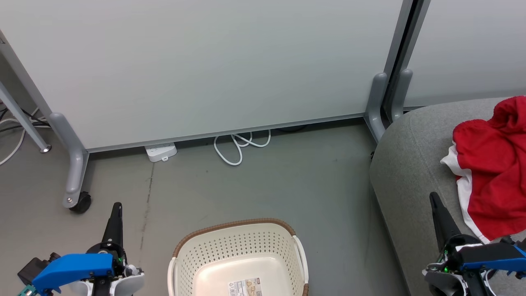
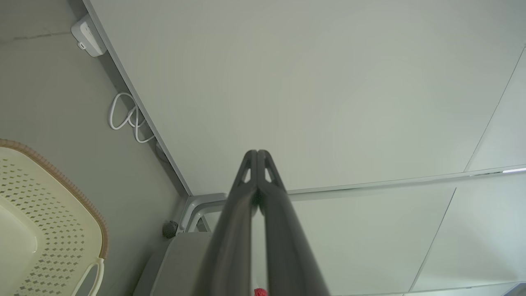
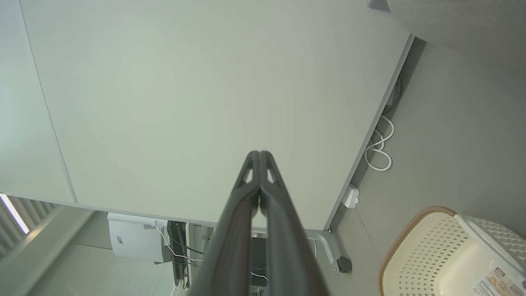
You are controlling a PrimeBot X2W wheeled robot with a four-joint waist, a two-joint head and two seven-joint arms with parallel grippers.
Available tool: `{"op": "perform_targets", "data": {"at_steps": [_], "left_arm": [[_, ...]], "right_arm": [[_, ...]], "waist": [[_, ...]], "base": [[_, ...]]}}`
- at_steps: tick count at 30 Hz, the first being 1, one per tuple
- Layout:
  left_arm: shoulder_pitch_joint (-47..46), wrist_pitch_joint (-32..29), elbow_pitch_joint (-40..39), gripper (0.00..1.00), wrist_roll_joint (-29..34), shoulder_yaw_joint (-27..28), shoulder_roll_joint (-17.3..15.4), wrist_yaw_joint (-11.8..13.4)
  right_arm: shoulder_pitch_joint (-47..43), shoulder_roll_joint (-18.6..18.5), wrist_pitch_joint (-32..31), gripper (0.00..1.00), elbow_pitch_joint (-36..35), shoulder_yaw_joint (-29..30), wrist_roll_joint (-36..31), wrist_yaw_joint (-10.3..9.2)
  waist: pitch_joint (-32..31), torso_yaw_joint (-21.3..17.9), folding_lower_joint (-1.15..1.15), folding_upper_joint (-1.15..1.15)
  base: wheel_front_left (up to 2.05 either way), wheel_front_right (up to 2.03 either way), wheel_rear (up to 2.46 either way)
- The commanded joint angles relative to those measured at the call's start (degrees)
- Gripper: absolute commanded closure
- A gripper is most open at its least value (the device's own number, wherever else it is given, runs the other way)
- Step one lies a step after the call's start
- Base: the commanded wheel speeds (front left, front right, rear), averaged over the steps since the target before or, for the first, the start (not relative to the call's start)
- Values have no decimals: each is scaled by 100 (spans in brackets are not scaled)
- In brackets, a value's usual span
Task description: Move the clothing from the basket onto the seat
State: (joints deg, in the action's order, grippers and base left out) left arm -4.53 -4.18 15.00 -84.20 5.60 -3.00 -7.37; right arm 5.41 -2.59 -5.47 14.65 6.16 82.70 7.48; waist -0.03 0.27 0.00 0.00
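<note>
The red clothing (image 1: 493, 164) with white trim lies crumpled on the grey seat (image 1: 411, 172) at the right. The cream perforated basket (image 1: 238, 246) with a brown rim sits on the floor at the bottom centre, with nothing but a label on its bottom. My left gripper (image 1: 117, 205) is shut and holds nothing, left of the basket. My right gripper (image 1: 433, 197) is shut and holds nothing, over the seat's front edge just left of the clothing. In the wrist views both finger pairs (image 2: 257, 153) (image 3: 259, 153) touch at the tips, and the basket (image 2: 49, 230) (image 3: 435, 255) shows at the side.
A pale partition panel (image 1: 205, 61) on grey wheeled feet (image 1: 76, 181) stands behind the floor. A white power strip (image 1: 161, 151) and looped white cable (image 1: 240, 146) lie at its base. A second panel (image 1: 472, 45) stands behind the seat.
</note>
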Motion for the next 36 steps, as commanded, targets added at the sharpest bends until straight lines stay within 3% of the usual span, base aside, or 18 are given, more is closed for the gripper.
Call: {"op": "perform_targets", "data": {"at_steps": [1, 23, 36], "left_arm": [[-98, -38, -44, 100, -108, 43, 1, -18], [-214, -260, -115, 100, -847, 107, 17, -21], [-202, -259, -110, 100, -827, 105, 16, -21]], "right_arm": [[78, -41, -5, 100, -44, 18, 134, 3], [118, -46, -120, 100, -74, 46, 1000, 2], [118, -46, -117, 100, -73, 43, 979, 2]], "waist": [[1, -2, 0, 0], [20, -27, 0, 0], [20, -27, 0, 0]], "base": [[0, 0, 0], [0, 0, 0], [0, 0, 0]]}}
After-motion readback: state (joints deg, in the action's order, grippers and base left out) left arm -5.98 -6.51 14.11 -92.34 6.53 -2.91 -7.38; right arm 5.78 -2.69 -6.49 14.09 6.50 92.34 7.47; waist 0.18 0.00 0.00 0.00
